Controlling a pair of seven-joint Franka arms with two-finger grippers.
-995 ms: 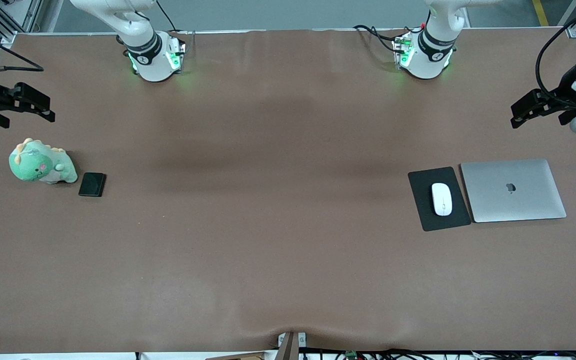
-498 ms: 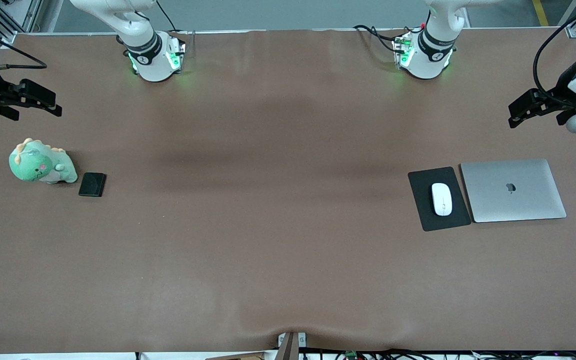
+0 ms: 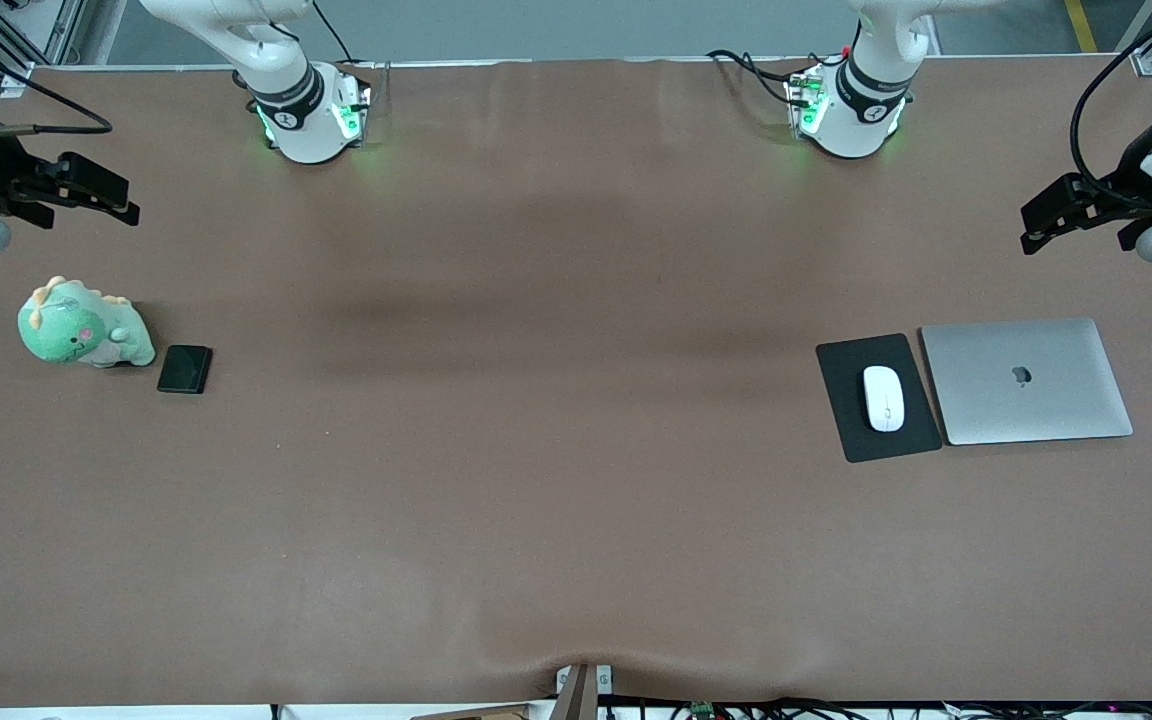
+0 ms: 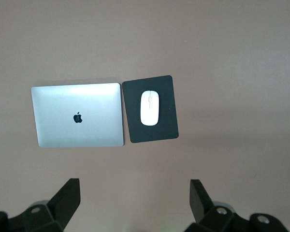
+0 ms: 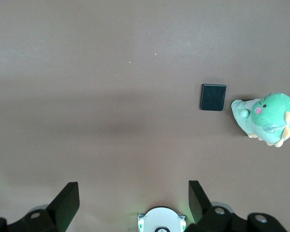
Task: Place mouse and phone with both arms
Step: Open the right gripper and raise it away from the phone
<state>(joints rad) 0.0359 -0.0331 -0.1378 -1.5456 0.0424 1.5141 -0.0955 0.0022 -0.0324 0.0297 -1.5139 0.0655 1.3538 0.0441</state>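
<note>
The white mouse (image 3: 883,398) lies on a black pad (image 3: 841,400) toward the left arm's end of the table; it also shows in the left wrist view (image 4: 150,108). The black phone (image 3: 184,368) lies beside a green plush toy toward the right arm's end; it also shows in the right wrist view (image 5: 213,97). My left gripper (image 3: 1036,228) is open and empty, up over bare table at its end. My right gripper (image 3: 116,205) is open and empty, up over bare table at its end. In the wrist views each gripper's fingers (image 4: 69,199) (image 5: 67,202) stand wide apart.
A closed silver laptop (image 3: 1026,380) lies beside the pad, toward the table's end. A green plush dinosaur (image 3: 82,327) sits next to the phone. The two arm bases (image 3: 311,110) (image 3: 848,105) stand along the table's edge farthest from the front camera.
The right gripper has shifted a little toward the table's middle. The left gripper has barely moved. The mouse and phone have not moved.
</note>
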